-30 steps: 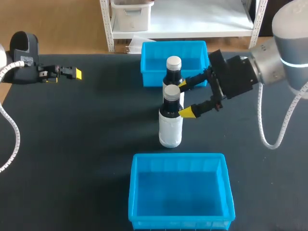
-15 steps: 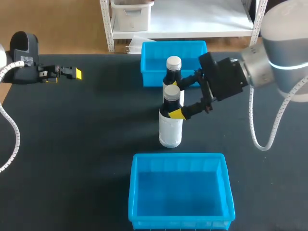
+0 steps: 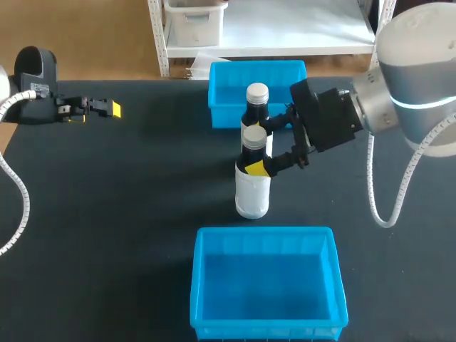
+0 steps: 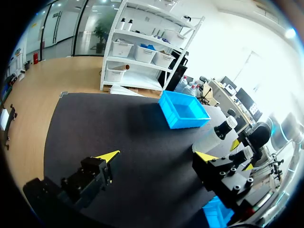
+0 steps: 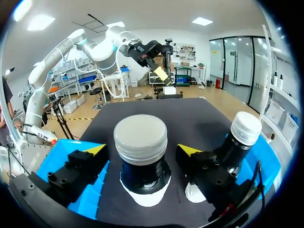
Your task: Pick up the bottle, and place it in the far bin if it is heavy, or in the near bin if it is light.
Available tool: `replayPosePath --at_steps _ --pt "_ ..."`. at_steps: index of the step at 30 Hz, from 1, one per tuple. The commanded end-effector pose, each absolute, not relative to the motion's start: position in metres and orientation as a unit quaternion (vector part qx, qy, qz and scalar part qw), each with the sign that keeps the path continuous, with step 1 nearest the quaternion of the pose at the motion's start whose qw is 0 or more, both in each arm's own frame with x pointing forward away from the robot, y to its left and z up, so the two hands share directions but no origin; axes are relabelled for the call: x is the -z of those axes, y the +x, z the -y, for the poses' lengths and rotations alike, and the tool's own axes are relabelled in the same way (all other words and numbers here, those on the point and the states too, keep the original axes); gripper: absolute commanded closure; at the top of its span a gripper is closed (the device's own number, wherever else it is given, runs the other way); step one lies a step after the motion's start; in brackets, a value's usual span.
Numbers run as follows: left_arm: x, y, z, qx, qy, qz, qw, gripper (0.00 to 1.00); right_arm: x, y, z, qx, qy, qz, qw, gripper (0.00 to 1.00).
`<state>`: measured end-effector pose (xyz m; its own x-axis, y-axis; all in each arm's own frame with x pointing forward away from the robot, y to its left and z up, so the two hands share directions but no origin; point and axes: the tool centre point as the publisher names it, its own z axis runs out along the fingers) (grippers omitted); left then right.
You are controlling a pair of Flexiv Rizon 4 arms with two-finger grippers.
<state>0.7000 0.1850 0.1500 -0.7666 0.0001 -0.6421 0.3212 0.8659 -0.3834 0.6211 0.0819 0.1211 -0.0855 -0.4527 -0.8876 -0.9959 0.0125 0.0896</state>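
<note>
Two dark bottles with white labels and pale caps stand mid-table. The nearer bottle (image 3: pixel 252 192) has my right gripper (image 3: pixel 262 147) open around its neck, one yellow-tipped finger on each side. In the right wrist view its cap (image 5: pixel 140 135) sits between the fingers of the right gripper (image 5: pixel 141 149), with a small gap on both sides. The second bottle (image 3: pixel 256 105) (image 5: pixel 237 140) stands just behind, in front of the far bin (image 3: pixel 221 70). The near bin (image 3: pixel 265 233) lies at the table's front. My left gripper (image 3: pixel 107 108) (image 4: pixel 156 156) is open and holds nothing at the far left.
Both blue bins hold nothing. The second bottle stands close to my right gripper's far finger (image 3: pixel 276 124). Dark table surface (image 3: pixel 128 214) lies open to the left and right of the bottles.
My right gripper has slid left, so its fingers now straddle the nearer bottle's neck instead of standing beside it. The left arm has not moved.
</note>
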Motion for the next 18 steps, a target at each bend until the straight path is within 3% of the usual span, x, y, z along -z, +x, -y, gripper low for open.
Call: replayPosePath --at_steps 1,3,7,11,14,18 --pt "-0.1500 0.7000 -0.1850 0.243 0.088 -0.908 0.330 0.00 -0.1208 0.6198 -0.0812 -0.393 -0.581 -0.623 0.346 0.19" --pt "-0.1500 0.7000 -0.1850 0.243 0.088 -0.908 0.330 0.00 -0.1205 0.6196 -0.0808 -0.394 -0.581 -0.623 0.345 0.29" --pt "-0.1500 0.7000 -0.1850 0.243 0.088 -0.908 0.330 0.00 -0.1197 0.6193 -0.0805 -0.395 -0.581 -0.622 0.344 0.25" --pt "-0.1500 0.7000 -0.1850 0.243 0.088 -0.908 0.330 0.00 -0.1192 0.6192 -0.0808 -0.397 -0.581 -0.621 0.344 0.28" --pt "-0.1500 0.7000 -0.1850 0.243 0.088 -0.908 0.330 0.00 -0.1188 0.6190 -0.0812 -0.398 -0.582 -0.620 0.344 0.50" --pt "-0.1500 0.7000 -0.1850 0.243 0.088 -0.908 0.330 0.00 -0.1188 0.6189 -0.0814 -0.398 -0.583 -0.619 0.344 0.53"
